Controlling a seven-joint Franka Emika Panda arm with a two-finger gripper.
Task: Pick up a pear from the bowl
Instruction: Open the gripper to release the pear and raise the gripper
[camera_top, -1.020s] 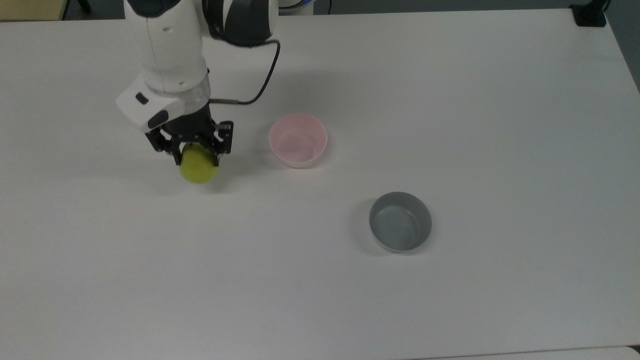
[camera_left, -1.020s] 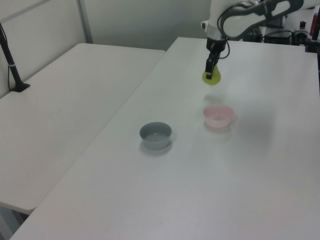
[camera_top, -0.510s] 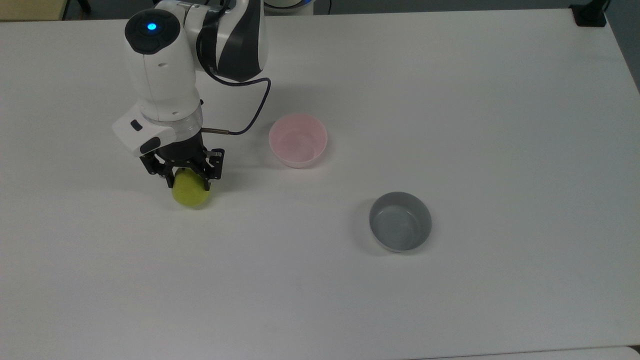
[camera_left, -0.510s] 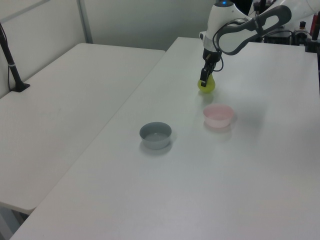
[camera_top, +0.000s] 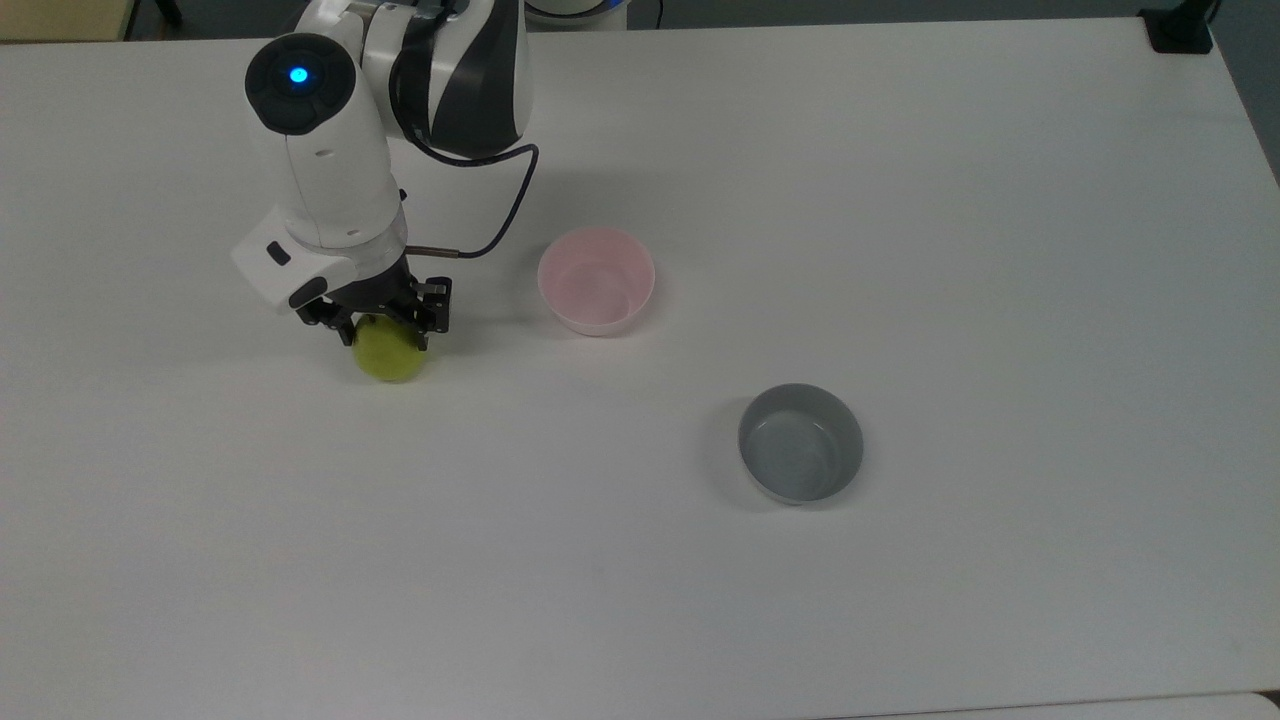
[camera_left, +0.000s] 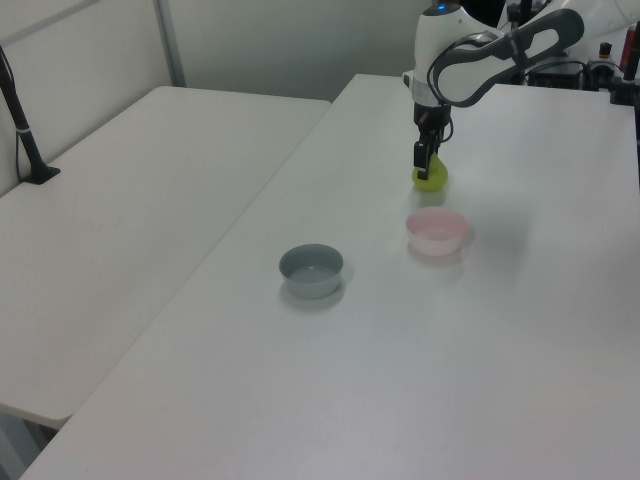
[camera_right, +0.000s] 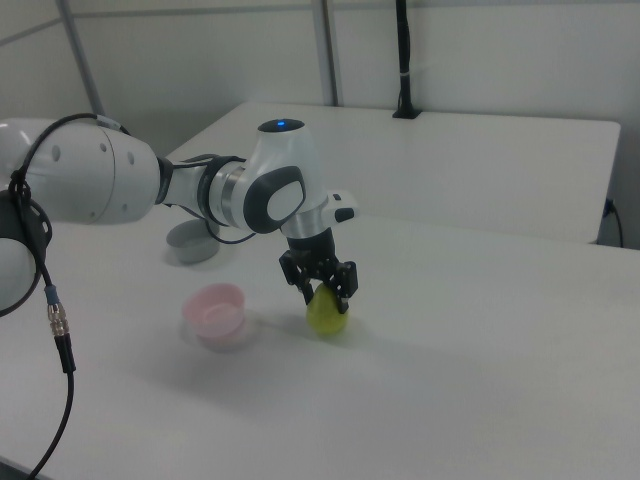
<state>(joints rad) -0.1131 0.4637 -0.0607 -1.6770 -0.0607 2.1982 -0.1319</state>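
Since the last frames your gripper (camera_top: 388, 328) has dropped from carry height, and the pear (camera_top: 389, 352) now looks to be touching or just above the white table (camera_top: 900, 200), to the top view's left of the pink bowl (camera_top: 597, 280). Jaws are wide and opening around the pear's upper part; the right view shows the fingers (camera_right: 327, 287) still straddling its top (camera_right: 327, 313). Pink bowl sits empty, so as I read it the pick from the bowl is done and you're in the set-down phase. Grey bowl (camera_top: 801, 443) is well apart, toward the top view's lower right, and plays no part. Contact with the table isn't certain from these angles. Risk on release: the pear is round-bottomed and may roll, so open slowly and lift straight up.
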